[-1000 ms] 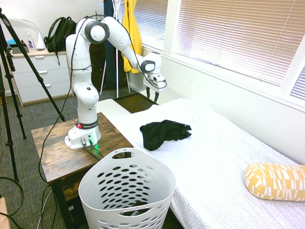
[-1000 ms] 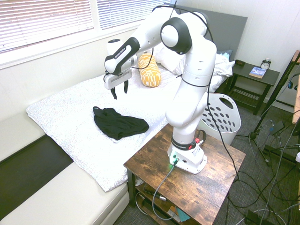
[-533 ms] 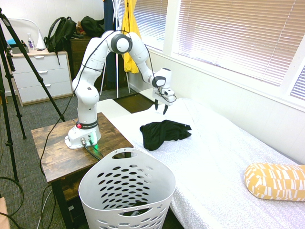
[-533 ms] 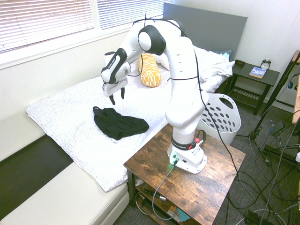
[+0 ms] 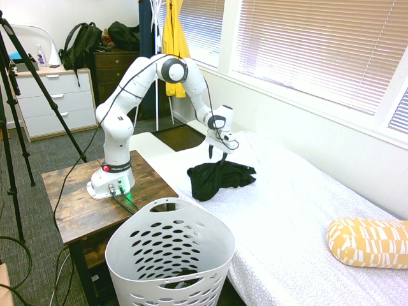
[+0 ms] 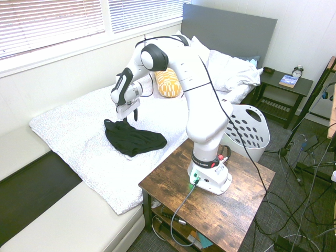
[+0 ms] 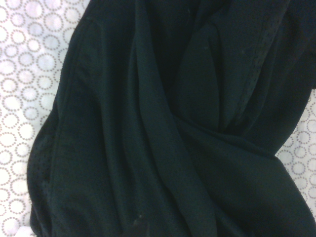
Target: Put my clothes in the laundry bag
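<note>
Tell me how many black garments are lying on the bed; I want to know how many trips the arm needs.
1: the black garment lies crumpled on the white bed cover, right under the gripper. Something dark shows at the laundry basket's bottom, but I can't identify it.

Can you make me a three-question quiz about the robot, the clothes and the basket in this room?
1. Where does the black garment lie?
A. on the bed
B. in the basket
C. on the wooden table

2. What colour is the laundry basket?
A. blue
B. white
C. yellow

3. What is the gripper doing?
A. carrying the garment
B. reaching into the basket
C. hanging open just above the garment

Answers:
1. A, it lies crumpled on the white bed cover.
2. B, its holed plastic wall is white.
3. C, the fingers stand spread over the fabric, which is not lifted.
</note>
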Motion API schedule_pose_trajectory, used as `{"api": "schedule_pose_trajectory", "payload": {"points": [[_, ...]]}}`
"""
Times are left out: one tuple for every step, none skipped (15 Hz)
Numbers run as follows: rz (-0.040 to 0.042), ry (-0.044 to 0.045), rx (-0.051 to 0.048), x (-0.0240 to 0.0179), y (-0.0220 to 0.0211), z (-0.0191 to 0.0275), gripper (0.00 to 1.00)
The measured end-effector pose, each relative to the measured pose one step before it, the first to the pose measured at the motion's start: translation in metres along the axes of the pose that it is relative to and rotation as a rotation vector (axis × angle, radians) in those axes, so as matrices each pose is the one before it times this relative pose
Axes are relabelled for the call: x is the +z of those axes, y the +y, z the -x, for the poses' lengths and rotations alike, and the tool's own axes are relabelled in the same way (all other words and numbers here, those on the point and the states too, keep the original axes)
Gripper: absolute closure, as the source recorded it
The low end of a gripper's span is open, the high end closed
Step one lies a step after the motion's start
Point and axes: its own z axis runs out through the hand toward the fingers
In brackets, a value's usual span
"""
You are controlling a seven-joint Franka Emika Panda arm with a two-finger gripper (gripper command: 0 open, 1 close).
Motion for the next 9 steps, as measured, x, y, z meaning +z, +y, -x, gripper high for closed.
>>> {"api": "schedule_pose_trajectory", "payload": {"points": [[0.00111,-0.00567,-0.00473,0.00897,-0.00139,-0.00438,0.0],[0.00203,-0.00338,-0.00711,0.00888,-0.0004,-0.00579,0.0],[0.00053,-0.00183,-0.0069,0.00803,0.00035,-0.00658,0.0],[-0.00338,-0.00162,-0.00867,0.00637,0.00051,-0.00634,0.0],[-0.00761,-0.00164,-0.00714,0.0044,-0.00006,-0.00598,0.0],[-0.01046,-0.00105,-0.00772,0.0031,-0.0011,-0.00597,0.0],[-0.00722,-0.00142,-0.00659,0.00323,-0.0025,-0.00447,0.0],[-0.00169,-0.00148,-0.00941,0.00462,-0.00362,-0.00338,0.0],[0.00057,-0.0051,-0.01287,0.00608,-0.00377,-0.00263,0.0]]}}
